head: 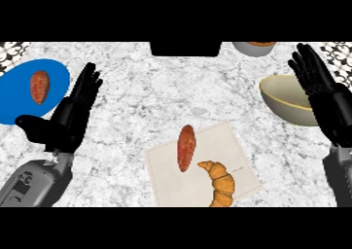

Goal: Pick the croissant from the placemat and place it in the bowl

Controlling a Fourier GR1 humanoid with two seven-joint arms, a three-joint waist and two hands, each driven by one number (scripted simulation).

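A golden croissant (pixel 221 184) lies on the beige placemat (pixel 165 170) near the view's lower edge, beside a reddish-brown sweet potato (pixel 186 148) on the same mat. The olive-cream bowl (pixel 281 98) stands at the right, holding nothing that I can see. My right hand (pixel 324 92) is open, fingers straight and pointing away, just right of the bowl and partly over its rim. My left hand (pixel 70 115) is open at the left, fingers up, well away from the mat.
A blue plate (pixel 14 97) at the far left carries a second sweet potato (pixel 39 87). A black object (pixel 185 48) sits at the back middle, and a grey cup (pixel 254 48) at the back right. Marble counter lies between plate and mat.
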